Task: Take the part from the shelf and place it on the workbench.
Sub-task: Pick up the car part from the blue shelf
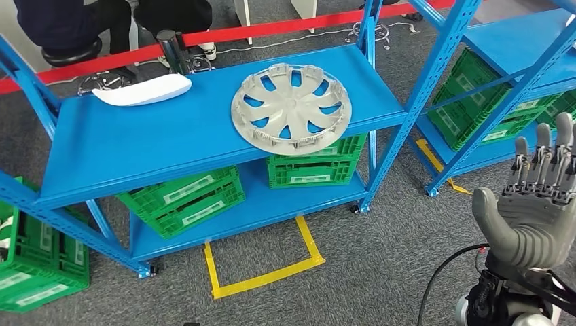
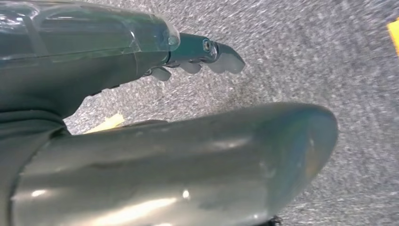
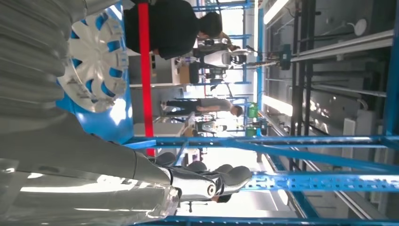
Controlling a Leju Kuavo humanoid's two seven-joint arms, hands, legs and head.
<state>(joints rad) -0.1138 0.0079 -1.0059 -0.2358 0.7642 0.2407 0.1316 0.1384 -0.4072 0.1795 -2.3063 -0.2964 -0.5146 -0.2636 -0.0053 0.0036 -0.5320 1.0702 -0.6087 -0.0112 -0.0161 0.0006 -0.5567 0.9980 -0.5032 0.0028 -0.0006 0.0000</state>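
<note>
Blue shelf (image 1: 136, 146) w/ hubcap (image 1: 291, 107).

A workshop or factory hall: blue perforated steel shelving racks (image 1: 204, 136) hold green plastic crates (image 1: 183, 199); beside them yellow floor tape (image 1: 261, 275) marks grey carpet.

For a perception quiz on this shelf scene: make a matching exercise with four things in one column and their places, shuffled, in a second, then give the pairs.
Things:
1. silver wheel cover
2. white part
3. green crates
4. right hand

Places:
A. lower shelf level, under the blue top shelf
B. raised beside the rack, empty, fingers apart
C. right half of the top shelf
D. back left of the top shelf

Pairs: 1-C, 2-D, 3-A, 4-B
</note>
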